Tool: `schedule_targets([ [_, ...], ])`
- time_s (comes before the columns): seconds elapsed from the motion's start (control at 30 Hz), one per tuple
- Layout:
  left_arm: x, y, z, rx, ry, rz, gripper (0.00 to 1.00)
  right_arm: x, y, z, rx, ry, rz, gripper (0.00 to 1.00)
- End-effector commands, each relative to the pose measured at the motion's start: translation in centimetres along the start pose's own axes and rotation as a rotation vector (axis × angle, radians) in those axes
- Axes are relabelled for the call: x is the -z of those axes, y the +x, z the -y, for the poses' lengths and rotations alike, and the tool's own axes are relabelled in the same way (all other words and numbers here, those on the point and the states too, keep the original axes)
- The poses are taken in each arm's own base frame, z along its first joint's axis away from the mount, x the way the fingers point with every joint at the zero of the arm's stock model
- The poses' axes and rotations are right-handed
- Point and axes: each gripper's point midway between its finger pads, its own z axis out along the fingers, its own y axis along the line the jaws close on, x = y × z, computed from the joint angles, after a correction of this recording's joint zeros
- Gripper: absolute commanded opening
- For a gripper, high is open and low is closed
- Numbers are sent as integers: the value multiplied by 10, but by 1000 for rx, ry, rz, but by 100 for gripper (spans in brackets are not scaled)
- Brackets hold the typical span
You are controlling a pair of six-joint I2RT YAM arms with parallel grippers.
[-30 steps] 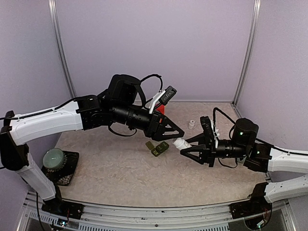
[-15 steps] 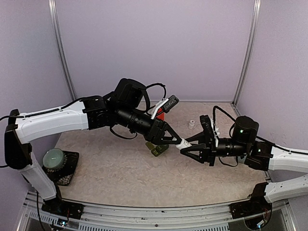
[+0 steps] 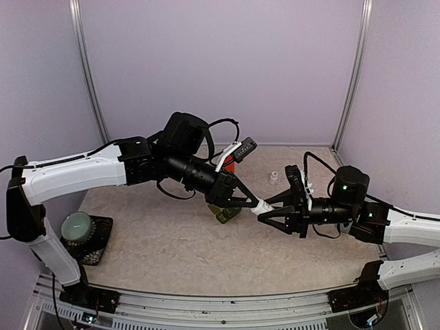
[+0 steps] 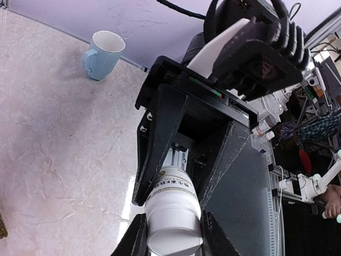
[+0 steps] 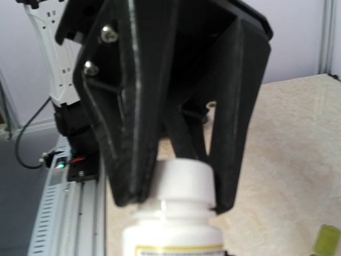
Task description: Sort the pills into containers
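A white pill bottle [image 3: 260, 205] hangs in the air between both arms above the middle of the table. My right gripper [image 3: 267, 214] is shut on its labelled body [image 4: 169, 188]. My left gripper [image 3: 251, 201] is shut on its white cap [image 5: 184, 180], one finger [image 4: 135, 240] pressing on each side. In the right wrist view the left gripper's black fingers [image 5: 130, 133] flank the cap, and my right gripper's own fingers are out of frame. The dark green containers [image 3: 225, 212] lie on the table just below the left gripper, with a yellowish corner [image 5: 326, 239] showing. No pills show.
A pale blue mug [image 4: 104, 53] stands by the right wall. A small white object [image 3: 274, 177] and a red object [image 3: 231, 159] sit toward the back. A green-topped round thing on a black base [image 3: 78, 227] stands at the table's left edge.
My left gripper has moved right and down onto the bottle's cap, and its jaws have come together on it. The right gripper has held the bottle still.
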Motion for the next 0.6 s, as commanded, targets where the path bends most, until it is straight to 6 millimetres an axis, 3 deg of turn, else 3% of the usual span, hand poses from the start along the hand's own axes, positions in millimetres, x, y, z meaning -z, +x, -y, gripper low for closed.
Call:
schedule_targets([
  [0.0,-1,13,32,-213,78,-51,16,1,-19,-9,-98,-80,46,3],
  [0.13,-5,29,57,-387,89,-98,16,0,-20,-16,-273,-184,37,5],
  [0.37,-14,53,74,-569,65,-165,13,5,-31,-36,-605,-410,60,6],
  [0.57,-8,58,89,-649,76,-134,7,0,-32,-35,-831,-453,21,10],
])
